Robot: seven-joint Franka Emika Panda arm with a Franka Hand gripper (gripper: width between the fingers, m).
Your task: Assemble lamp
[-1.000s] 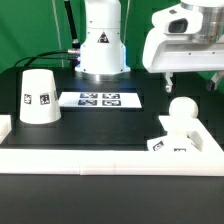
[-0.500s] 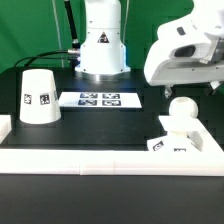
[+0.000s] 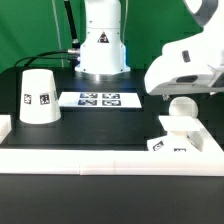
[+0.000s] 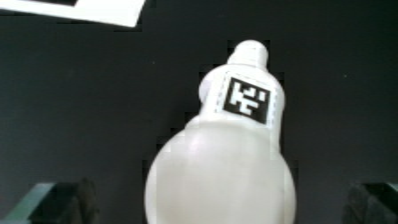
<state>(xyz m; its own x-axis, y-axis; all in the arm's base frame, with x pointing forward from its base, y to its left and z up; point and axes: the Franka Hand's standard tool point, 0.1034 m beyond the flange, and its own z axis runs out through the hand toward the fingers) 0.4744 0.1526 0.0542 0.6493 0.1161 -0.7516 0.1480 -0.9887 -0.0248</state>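
The white ball bulb (image 3: 183, 108) lies on the table behind the small blocky lamp base (image 3: 172, 138), which has square tags, at the exterior view's right. My gripper (image 3: 182, 96) hangs right above the bulb. In the wrist view the bulb (image 4: 217, 170) fills the space between my two dark fingertips (image 4: 54, 205), which stand apart on either side of it, open and not touching it. The bulb's own tag (image 4: 249, 97) shows on its neck. The cup-like shade (image 3: 40, 97) stands mouth down at the exterior view's left, far from the gripper.
The marker board (image 3: 100, 99) lies flat on the black table between the shade and the base. A raised white rim (image 3: 100, 160) runs along the table's front. The arm's own pedestal (image 3: 102, 45) stands at the back, with a green backdrop behind it.
My gripper has come down a little, still just over the bulb. The bulb, base and shade have not moved.
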